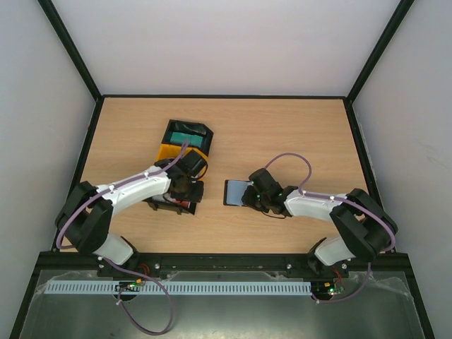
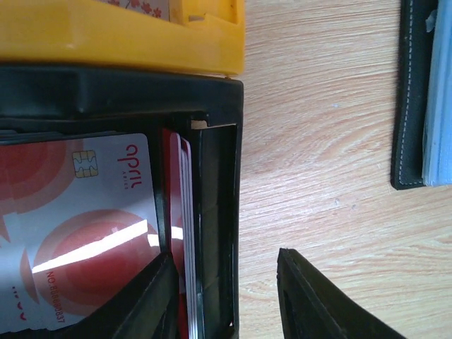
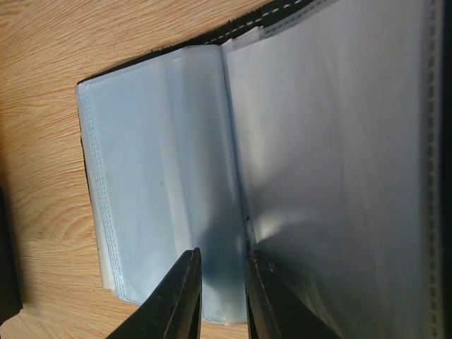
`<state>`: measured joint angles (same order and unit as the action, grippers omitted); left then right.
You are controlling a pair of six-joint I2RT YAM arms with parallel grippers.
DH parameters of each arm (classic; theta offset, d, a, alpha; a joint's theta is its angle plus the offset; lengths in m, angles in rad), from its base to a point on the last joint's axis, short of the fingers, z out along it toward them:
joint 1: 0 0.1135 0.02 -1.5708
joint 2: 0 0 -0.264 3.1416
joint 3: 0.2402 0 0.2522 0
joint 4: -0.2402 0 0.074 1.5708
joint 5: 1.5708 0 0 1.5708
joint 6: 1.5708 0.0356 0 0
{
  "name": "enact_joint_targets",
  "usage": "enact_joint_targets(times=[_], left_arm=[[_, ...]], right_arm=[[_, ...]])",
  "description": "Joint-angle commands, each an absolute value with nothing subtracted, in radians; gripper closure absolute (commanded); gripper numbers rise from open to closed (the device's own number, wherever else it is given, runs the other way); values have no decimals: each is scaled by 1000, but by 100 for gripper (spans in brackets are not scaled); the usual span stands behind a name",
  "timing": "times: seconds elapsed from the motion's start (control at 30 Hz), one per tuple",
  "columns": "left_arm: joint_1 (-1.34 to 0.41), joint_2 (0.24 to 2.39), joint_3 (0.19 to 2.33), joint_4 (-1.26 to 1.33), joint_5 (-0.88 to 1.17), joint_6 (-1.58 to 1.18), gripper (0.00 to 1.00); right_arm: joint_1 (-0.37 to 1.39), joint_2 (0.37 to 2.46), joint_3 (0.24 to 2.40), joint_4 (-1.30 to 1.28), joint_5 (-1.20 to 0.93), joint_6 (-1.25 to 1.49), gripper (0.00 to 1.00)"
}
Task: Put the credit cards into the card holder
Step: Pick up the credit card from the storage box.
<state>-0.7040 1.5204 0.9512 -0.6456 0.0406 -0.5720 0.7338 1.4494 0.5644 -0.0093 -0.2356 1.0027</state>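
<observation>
The holder (image 1: 235, 192) lies open on the woodgrain desk (image 2: 318, 141), its edge black stitched leather and its sleeves glossy clear plastic. The right gripper (image 3: 222, 258) is over the sleeves, jaws narrowly parted by the fold; I cannot tell if it pinches a leaf.

Left of the holder, a glossy red-and-white card (image 2: 92, 212) with a chip lies in a black plastic tray (image 2: 219, 212). More cards (image 2: 182, 212) stand on edge beside it. The left gripper (image 2: 224, 258) is released, jaws straddling those cards and the tray wall. A smooth yellow tray (image 2: 106, 35) touches the black one.
</observation>
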Motion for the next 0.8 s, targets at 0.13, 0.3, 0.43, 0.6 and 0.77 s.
enact_joint_targets(times=[0.13, 0.3, 0.43, 0.6, 0.77], left_arm=[[-710, 1480, 961, -675, 29, -555, 68], [-710, 1488, 957, -673, 2, -558, 62], [-710, 1510, 939, -655, -7, -555, 50], [-710, 1562, 930, -612, 12, -545, 47], [-710, 1584, 932, -606, 26, -536, 51]], right_arm=[[739, 1429, 564, -15, -232, 1006, 81], [739, 1421, 578, -22, -229, 1003, 81], [739, 1424, 576, -20, -229, 1002, 81], [740, 1429, 571, -20, -228, 1002, 81], [739, 1424, 570, -23, -224, 1004, 81]])
